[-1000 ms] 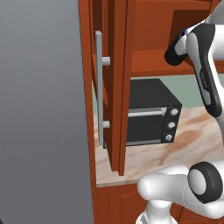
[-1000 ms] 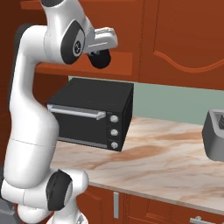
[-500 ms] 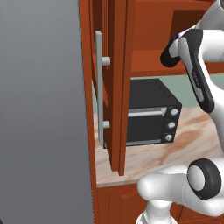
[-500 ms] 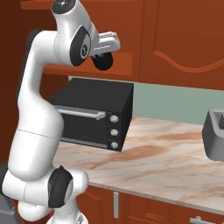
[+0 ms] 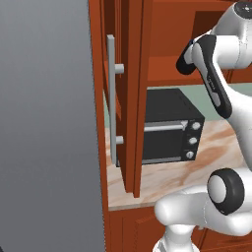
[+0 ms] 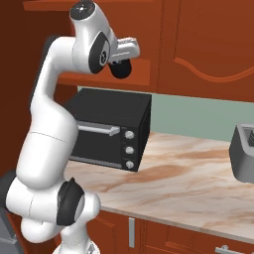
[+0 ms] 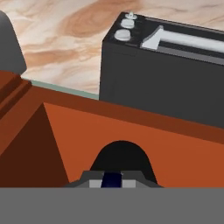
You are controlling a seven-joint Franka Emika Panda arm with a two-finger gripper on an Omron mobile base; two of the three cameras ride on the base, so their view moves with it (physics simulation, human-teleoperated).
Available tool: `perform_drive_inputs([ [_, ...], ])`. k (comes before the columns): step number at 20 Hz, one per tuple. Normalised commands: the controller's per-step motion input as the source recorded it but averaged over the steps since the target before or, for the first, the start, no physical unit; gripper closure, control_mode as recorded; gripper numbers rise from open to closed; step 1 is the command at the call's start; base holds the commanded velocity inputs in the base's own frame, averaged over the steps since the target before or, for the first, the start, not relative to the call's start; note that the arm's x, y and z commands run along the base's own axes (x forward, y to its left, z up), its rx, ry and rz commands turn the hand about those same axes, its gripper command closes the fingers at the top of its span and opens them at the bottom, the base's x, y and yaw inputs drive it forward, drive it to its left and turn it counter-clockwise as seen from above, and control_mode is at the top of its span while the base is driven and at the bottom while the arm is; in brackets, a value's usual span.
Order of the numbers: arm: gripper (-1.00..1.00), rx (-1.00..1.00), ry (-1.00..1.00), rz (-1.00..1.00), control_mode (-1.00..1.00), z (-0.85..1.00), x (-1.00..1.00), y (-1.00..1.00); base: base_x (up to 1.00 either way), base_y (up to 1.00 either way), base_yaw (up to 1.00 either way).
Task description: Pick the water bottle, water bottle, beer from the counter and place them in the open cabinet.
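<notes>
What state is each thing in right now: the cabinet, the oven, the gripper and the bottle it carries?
open cabinet: door swung open.
oven: door shut, standing on the counter.
gripper: shut on the water bottle.
water bottle: held in the gripper at the cabinet's shelf; whether it touches the shelf cannot be told.

Cabinet door (image 5: 132, 98) blocks left; oven (image 6: 106, 129) below.
</notes>
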Motion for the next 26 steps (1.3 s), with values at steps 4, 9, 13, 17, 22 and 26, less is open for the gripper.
perform_drive_inputs([
  [4,1.00,0.00,0.00,0.00,-1.00,-0.07,0.42,-0.02,0.00,0.00,0.00],
  [9,1.00,0.00,0.00,0.00,-1.00,-0.08,0.37,-0.03,0.00,0.00,0.00],
  [13,1.00,0.00,0.00,0.00,-1.00,-0.13,0.28,-0.04,0.00,0.00,0.00],
  [17,1.00,0.00,0.00,0.00,-1.00,-0.20,0.25,0.00,0.00,0.00,0.00],
  [22,1.00,0.00,0.00,0.00,-1.00,-0.16,0.25,0.00,0.00,0.00,0.00],
  [26,1.00,0.00,0.00,0.00,-1.00,-0.08,0.22,0.00,0.00,0.00,0.00],
])
